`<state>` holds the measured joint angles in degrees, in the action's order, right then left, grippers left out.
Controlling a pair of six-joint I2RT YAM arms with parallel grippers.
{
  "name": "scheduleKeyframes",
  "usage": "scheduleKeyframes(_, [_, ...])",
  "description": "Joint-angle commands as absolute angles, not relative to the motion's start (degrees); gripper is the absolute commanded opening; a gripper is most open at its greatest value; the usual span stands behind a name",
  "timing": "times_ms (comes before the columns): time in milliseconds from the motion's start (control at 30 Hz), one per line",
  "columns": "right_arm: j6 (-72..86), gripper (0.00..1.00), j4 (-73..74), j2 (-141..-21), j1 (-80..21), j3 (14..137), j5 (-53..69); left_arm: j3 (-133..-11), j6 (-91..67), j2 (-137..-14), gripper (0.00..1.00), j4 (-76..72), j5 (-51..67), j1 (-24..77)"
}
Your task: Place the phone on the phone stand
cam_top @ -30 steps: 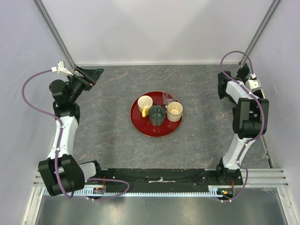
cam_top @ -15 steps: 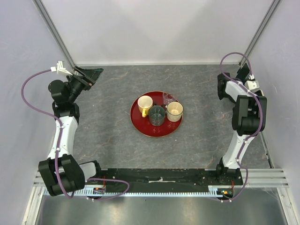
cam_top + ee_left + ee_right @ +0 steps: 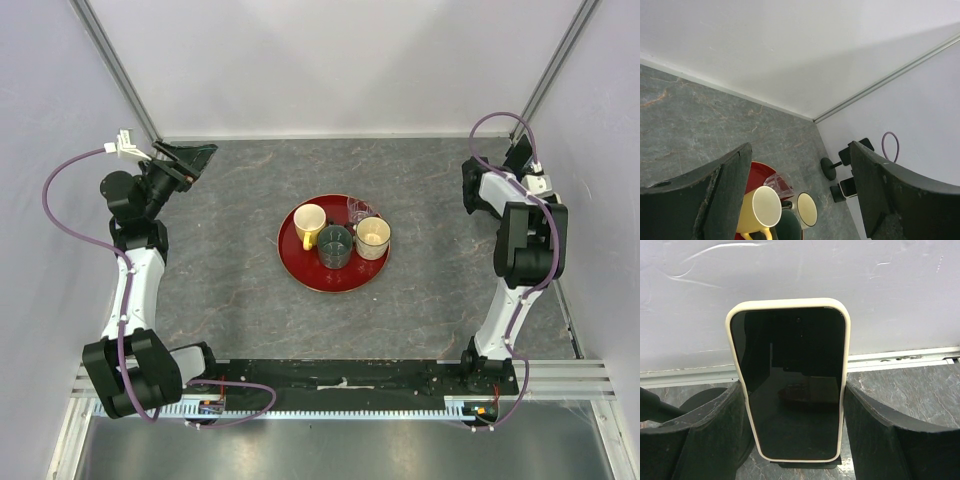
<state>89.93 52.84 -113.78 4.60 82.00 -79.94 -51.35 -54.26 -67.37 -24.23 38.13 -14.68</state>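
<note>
The phone [image 3: 790, 370], dark-screened in a cream case, stands upright against the right wall with its lower edge on a small black block [image 3: 805, 463]. My right gripper [image 3: 794, 387] is shut on it, one finger flush on each long side. The phone stand [image 3: 829, 168], black with a round base and a stem up to a plate, is apart from the phone, and its base [image 3: 710, 400] shows just left of the left finger. From the left wrist the phone [image 3: 849, 187] appears small beside the stand. My left gripper [image 3: 801, 150] hangs open and empty at the far left [image 3: 190, 158].
A red round tray [image 3: 300, 265] in the middle of the table carries a yellow mug [image 3: 309, 224], a dark green cup [image 3: 334, 246], a cream cup [image 3: 372, 237] and a clear glass [image 3: 358, 209]. Walls close in the back and both sides.
The right arm's forearm and wrist have shifted slightly to the left. The left gripper has shifted a little. Both grippers keep the same opening.
</note>
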Motion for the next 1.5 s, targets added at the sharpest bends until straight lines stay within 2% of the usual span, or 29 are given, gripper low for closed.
scheduleKeyframes(0, [95.6, 0.15, 58.5, -115.8, 4.7, 84.7, -80.4, -51.3, -56.2, -67.2, 0.85, -27.1, 39.8, -15.1])
scheduleKeyframes(167, [101.9, 0.21, 65.9, -117.3, 4.3, 86.8, -79.7, -51.2, -56.1, -67.1, 0.85, -27.1, 39.7, -15.2])
scheduleKeyframes(200, [102.2, 0.3, 66.5, -117.4, 4.3, 87.1, -79.7, -51.2, -56.1, -67.1, 0.85, -27.1, 39.7, -15.2])
scheduleKeyframes(267, [102.8, 0.4, 67.1, -117.4, 4.3, 87.0, -79.7, -51.2, -56.1, -67.2, 0.85, -27.1, 39.7, -15.3])
scheduleKeyframes(300, [102.8, 0.53, 67.2, -117.2, 4.1, 86.8, -79.8, -51.2, -56.1, -67.2, 0.85, -27.1, 39.6, -15.3])
scheduleKeyframes(367, [102.9, 0.62, 67.3, -117.1, 4.0, 86.5, -80.0, -51.2, -56.1, -67.2, 0.85, -27.1, 39.7, -15.3])
scheduleKeyframes(400, [102.7, 0.7, 67.3, -117.0, 4.0, 86.2, -80.2, -51.2, -56.1, -67.2, 0.85, -27.1, 39.7, -15.3])
scheduleKeyframes(567, [101.2, 0.9, 68.0, -115.8, 3.3, 85.4, -81.4, -51.1, -55.7, -67.2, 0.85, -27.1, 39.6, -15.4])
scheduleKeyframes(600, [99.9, 0.98, 68.0, -115.7, 3.3, 85.4, -81.6, -51.1, -55.7, -67.3, 0.85, -27.1, 39.6, -15.4])
scheduleKeyframes(1033, [89.9, 0.98, 67.4, -108.5, 0.4, 81.1, -82.4, -51.8, -52.7, -68.6, 0.85, -24.7, 38.7, -15.4])
scheduleKeyframes(1200, [83.9, 0.98, 65.6, -99.7, -6.6, 73.4, -81.0, -52.1, -51.0, -69.2, 0.85, -23.3, 38.1, -15.2])
scheduleKeyframes(1267, [76.9, 0.98, 58.7, -93.8, -9.0, 68.2, -79.0, -52.1, -51.0, -69.7, 0.85, -23.2, 38.1, -15.2])
scheduleKeyframes(1300, [64.4, 0.98, 53.8, -91.0, -9.8, 65.7, -77.4, -52.2, -51.1, -70.0, 0.85, -23.2, 38.6, -15.2])
scheduleKeyframes(1367, [50.9, 0.98, 34.5, -80.3, -10.4, 55.5, -64.7, -52.3, -51.1, -70.3, 0.85, -23.4, 38.8, -15.1])
scheduleKeyframes(1400, [36.2, 0.98, 27.1, -76.2, -10.3, 51.5, -56.2, -52.4, -50.9, -70.3, 0.85, -23.4, 38.8, -15.0])
scheduleKeyframes(1433, [31.7, 0.98, 15.7, -67.7, -10.4, 47.8, -39.5, -52.5, -50.6, -70.3, 0.85, -23.4, 38.9, -14.9])
scheduleKeyframes(1467, [28.6, 0.98, 12.1, -63.8, -10.3, 42.2, -30.2, -52.8, -50.2, -70.5, 0.85, -23.3, 39.1, -14.5])
